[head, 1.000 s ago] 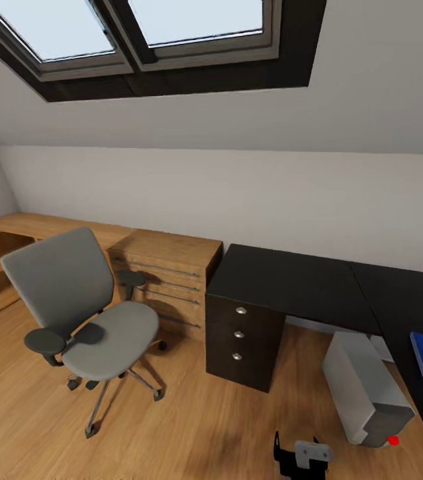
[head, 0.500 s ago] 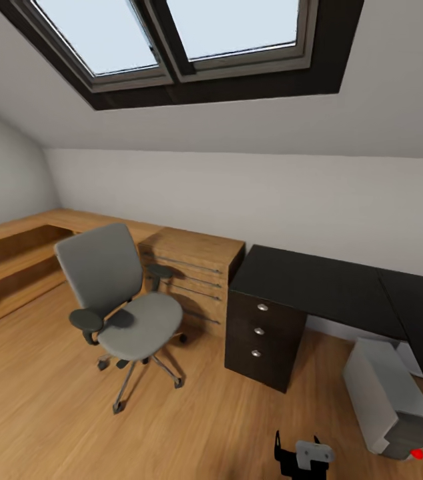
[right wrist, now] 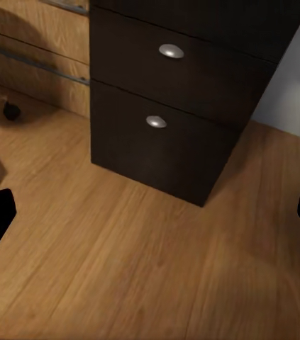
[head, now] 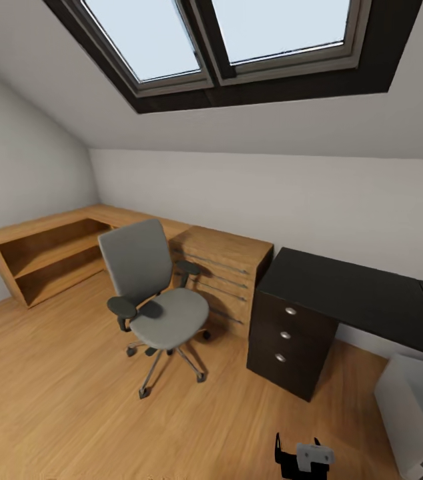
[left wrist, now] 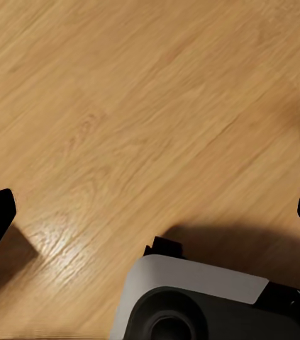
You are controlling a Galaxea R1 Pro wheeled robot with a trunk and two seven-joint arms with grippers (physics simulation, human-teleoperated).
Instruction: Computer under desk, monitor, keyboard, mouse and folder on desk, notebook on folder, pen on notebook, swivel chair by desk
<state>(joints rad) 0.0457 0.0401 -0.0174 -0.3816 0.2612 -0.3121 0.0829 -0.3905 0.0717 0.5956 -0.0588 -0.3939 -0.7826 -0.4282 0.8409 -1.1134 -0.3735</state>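
Attic bedroom [head: 385,193]: swivel chair [head: 155,293] upright, facing into the room.

High head view toward desk [head: 358,297]; wrist views close above floor [left wrist: 121,106].

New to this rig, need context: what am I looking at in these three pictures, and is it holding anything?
It's a simulated wheeled robot with two arms. The wide picture comes from its head camera: an attic bedroom with a skylight, a grey chair on the wood floor, low wooden shelving, and the black desk with its drawer unit. The chair seat is bare. A grey computer stands by the desk at the lower right. The other two pictures come from cameras on the wrists. The left gripper looks down at floor and part of the robot. The right gripper faces the drawers. Both sets of jaws are spread wide and hold nothing.
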